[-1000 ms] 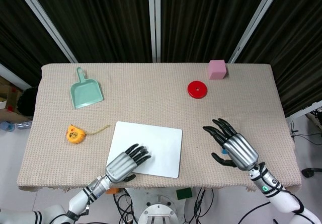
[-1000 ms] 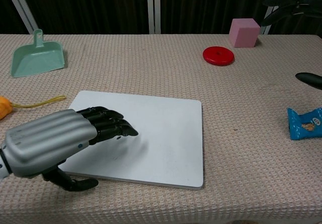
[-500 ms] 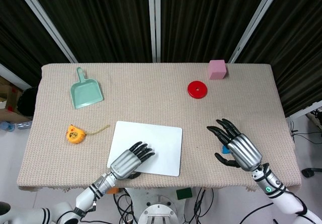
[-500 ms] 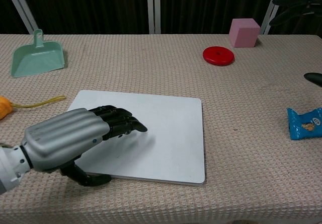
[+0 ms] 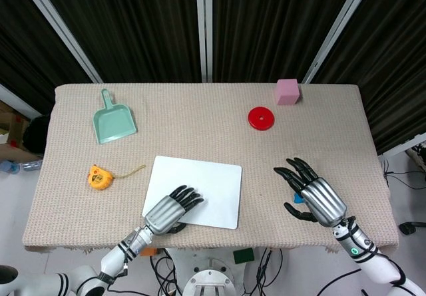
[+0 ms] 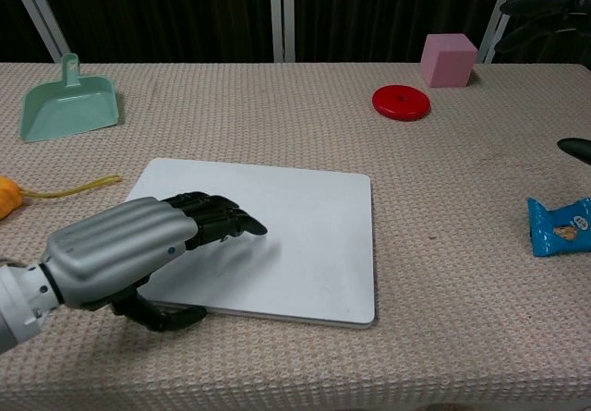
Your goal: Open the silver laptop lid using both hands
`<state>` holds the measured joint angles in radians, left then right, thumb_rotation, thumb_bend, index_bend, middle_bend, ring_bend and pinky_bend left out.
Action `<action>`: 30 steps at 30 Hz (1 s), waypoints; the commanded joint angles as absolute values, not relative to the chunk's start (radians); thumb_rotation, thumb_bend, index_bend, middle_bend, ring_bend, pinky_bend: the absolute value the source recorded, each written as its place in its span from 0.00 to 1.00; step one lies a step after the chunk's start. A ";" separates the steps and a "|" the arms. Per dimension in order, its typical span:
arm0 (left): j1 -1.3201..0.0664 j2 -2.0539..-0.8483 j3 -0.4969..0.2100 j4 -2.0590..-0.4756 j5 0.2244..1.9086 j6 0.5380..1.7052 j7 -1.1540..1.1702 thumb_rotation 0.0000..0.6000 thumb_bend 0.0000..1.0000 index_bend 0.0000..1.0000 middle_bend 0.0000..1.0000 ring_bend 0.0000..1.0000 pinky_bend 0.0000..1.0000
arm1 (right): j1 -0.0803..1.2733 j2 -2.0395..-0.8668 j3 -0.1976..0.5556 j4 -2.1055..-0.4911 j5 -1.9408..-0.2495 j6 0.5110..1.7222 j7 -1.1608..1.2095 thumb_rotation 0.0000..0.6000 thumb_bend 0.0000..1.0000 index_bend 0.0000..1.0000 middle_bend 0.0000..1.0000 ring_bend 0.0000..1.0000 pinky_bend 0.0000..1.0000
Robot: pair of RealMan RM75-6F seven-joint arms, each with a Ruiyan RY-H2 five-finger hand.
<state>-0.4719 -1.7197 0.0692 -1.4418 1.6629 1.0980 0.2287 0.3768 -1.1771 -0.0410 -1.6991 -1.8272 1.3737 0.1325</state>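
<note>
Silver laptop [image 5: 197, 191], lid down flat, lies on the woven tan table cover [image 5: 200, 126] near the front edge, a little left of the middle. On its near left corner rests the left hand [image 6: 129, 257], palm down, dark fingers [image 6: 222, 224] stretched forward across the lid while the thumb hooks under the front edge of the laptop; it lies flat on the lid rather than clasping it. Well off to the right, the right hand [image 5: 313, 195] hovers over the cloth with its fingers spread wide and nothing in them (the chest camera catches only its dark fingertips at the frame's right edge). Just beneath that hand a blue snack packet [image 6: 560, 226] lies on the cover. Farther back sit a red disc [image 5: 261, 118] and, close behind it near the far edge, a pink cube [image 5: 287, 91]. On the left side are a mint-green dustpan [image 5: 112, 119] and, nearer the front, an orange tape measure [image 5: 98, 176] with its yellow tape trailing toward the laptop
</note>
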 commanded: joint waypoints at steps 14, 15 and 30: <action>-0.420 -1.927 0.030 -1.070 1.795 1.468 -0.038 1.00 0.55 0.19 0.19 0.06 0.10 | 0.387 -1.201 -0.123 -1.678 -1.916 1.321 0.120 1.00 0.36 0.00 0.15 0.00 0.07; -0.420 -1.937 0.022 -1.053 1.795 1.487 -0.052 1.00 0.55 0.19 0.19 0.06 0.10 | 0.389 -1.202 -0.135 -1.675 -1.925 1.309 0.118 1.00 0.37 0.00 0.16 0.00 0.08; -0.465 -1.947 -0.030 -1.031 1.773 1.515 -0.076 1.00 0.54 0.18 0.19 0.06 0.10 | 0.423 -1.294 -0.188 -1.616 -1.879 1.141 0.121 1.00 0.50 0.00 0.00 0.00 0.00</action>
